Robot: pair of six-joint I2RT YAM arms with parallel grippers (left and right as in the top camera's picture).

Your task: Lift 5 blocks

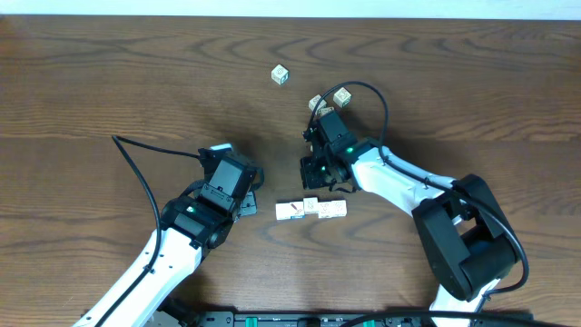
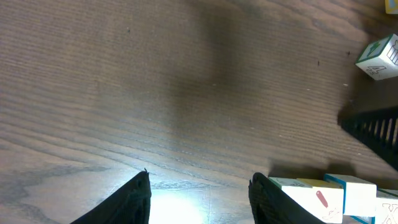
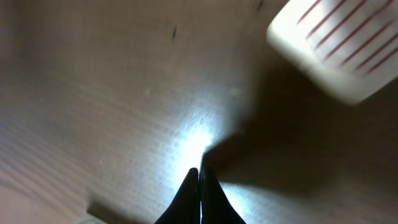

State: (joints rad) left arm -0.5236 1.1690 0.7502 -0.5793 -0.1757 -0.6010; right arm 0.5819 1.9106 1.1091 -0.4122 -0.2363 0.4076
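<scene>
Blocks [image 1: 311, 210]: 1 partly hidden behind right arm [image 1: 399, 182].

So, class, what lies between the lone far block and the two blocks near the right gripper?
Nothing: in the overhead view, only bare wooden table separates the lone block from the two blocks.

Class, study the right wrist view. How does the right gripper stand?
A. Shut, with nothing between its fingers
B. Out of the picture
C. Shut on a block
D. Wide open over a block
A: the right gripper has its two fingers pressed together with only bare wood around their tips, and the one block in that view lies apart from them.
</scene>
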